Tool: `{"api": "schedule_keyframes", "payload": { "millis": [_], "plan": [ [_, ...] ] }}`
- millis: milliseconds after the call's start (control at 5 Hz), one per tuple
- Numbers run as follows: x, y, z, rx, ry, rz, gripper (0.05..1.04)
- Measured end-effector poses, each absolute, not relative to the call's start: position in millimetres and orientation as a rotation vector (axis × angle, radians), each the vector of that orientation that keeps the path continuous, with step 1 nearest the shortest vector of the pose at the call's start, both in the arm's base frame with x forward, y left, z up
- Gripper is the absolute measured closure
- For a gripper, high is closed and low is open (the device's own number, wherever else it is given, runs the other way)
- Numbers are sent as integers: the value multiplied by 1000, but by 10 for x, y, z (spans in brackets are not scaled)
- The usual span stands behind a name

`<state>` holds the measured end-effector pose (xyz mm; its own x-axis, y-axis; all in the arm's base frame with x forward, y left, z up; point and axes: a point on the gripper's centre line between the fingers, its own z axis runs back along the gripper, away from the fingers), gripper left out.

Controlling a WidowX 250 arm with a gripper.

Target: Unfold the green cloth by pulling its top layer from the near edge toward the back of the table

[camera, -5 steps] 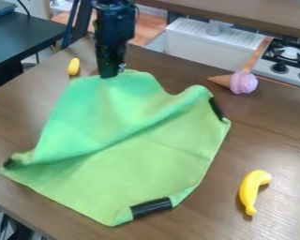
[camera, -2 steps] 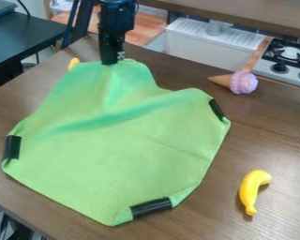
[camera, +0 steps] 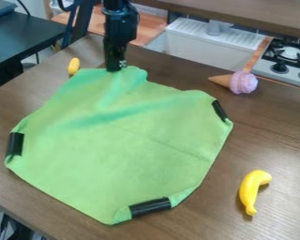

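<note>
Camera view, gripper (camera: 116,70) pinching green cloth (camera: 124,154) at far edge, yellow banana (camera: 249,190) nearby.

Yellow banana (camera: 254,191), ice cream cone (camera: 243,82) and small yellow object (camera: 73,66) around the brown table (camera: 278,140)'s surface

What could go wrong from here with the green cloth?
- The end effector is right at the far edge of the green cloth; a sideways move could drag or bunch it.
- A small yellow object lies just off the far-left edge, so a shift that way might nudge or cover it.
- A soft ridge crosses the upper half; it may set as a crease.
</note>
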<state>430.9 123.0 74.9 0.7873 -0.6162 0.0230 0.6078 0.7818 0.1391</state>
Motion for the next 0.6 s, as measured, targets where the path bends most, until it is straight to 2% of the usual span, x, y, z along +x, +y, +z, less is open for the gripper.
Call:
{"api": "schedule_keyframes", "payload": {
  "millis": [600],
  "plan": [
    [4367, 1419, 748, 154, -126, -671, 1035]
  ]
}}
